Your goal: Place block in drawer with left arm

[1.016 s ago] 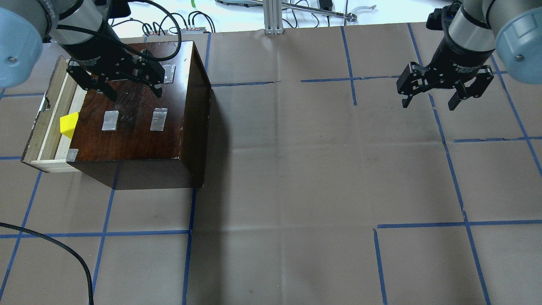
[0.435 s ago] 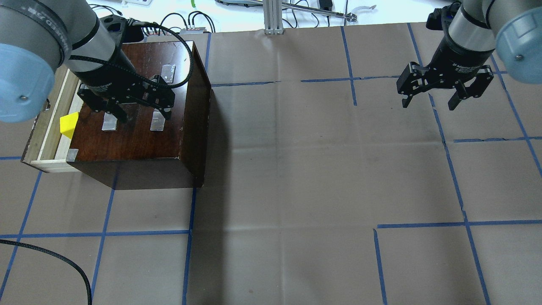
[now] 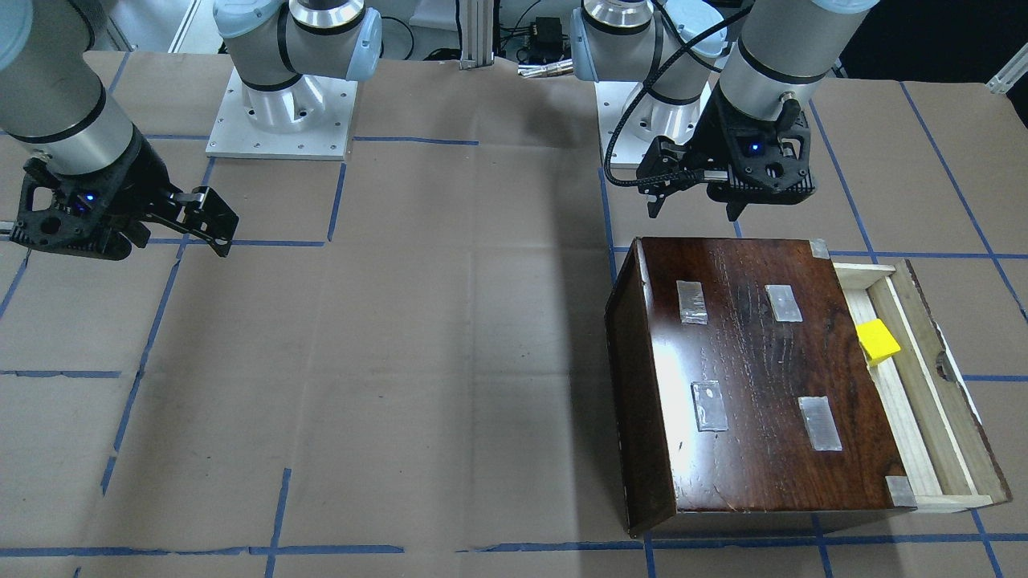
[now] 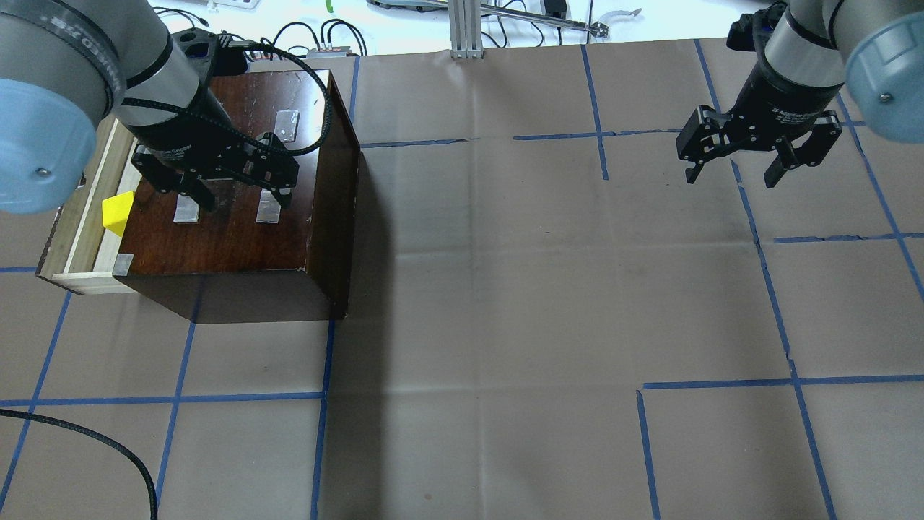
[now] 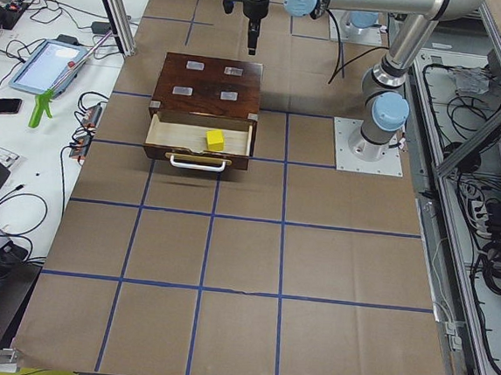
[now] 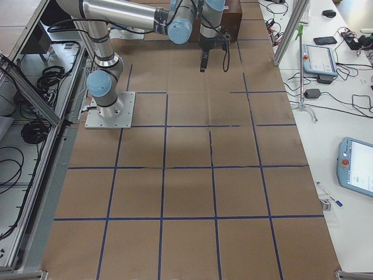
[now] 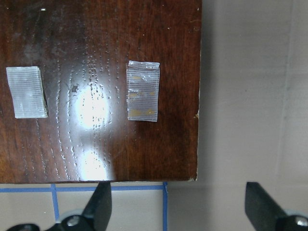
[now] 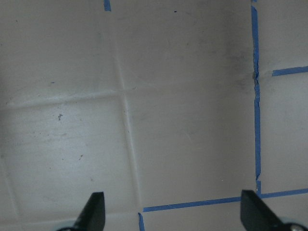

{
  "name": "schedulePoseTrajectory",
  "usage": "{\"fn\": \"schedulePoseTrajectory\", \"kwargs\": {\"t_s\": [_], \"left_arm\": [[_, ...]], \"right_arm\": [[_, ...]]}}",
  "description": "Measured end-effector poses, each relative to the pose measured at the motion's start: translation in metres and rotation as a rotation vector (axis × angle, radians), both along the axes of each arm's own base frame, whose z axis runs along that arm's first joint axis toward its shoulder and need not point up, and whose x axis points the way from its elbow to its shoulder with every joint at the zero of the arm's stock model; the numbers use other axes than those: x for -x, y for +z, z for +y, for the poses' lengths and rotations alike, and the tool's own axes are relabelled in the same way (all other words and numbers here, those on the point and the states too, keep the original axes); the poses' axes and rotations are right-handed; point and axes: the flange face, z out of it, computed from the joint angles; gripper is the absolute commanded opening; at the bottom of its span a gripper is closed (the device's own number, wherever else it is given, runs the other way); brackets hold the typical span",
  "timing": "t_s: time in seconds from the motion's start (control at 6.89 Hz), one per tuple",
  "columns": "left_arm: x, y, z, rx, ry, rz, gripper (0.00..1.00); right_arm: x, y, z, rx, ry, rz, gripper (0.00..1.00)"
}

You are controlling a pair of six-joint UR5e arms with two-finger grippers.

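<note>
block (image 4: pixel 118 211) lies in the open drawer (image 3: pixel 923 417), near the cabinet (image 4: pixel 238 238) face | left tool (image 4: pixel 245 198) released, empty, over the cabinet top | right tool (image 4: pixel 732 178) spread, idle, well apart | placement looks done; raise left tool straight up, cable clear of drawer

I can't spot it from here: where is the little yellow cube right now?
In the overhead view the yellow cube sits at the left, inside the pulled-out drawer, beside the dark cabinet.
</note>
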Motion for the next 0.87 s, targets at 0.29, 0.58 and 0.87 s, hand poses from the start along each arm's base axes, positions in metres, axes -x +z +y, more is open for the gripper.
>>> {"fn": "schedulePoseTrajectory", "kwargs": {"t_s": [0.29,0.58,0.87], "left_arm": [[0.0026,0.0,0.0005,0.002,-0.007,-0.018,0.97],[0.003,0.0002,0.0004,0.003,-0.008,-0.02,0.97],[0.0031,0.0003,0.0003,0.004,-0.008,-0.02,0.97]], "right_arm": [[0.0,-0.0002,0.0001,0.0,-0.001,0.0,1.0],[0.0,0.0001,0.0002,0.0,0.0,0.0,1.0],[0.0,0.0005,0.0,0.001,0.0,0.0,1.0]]}}
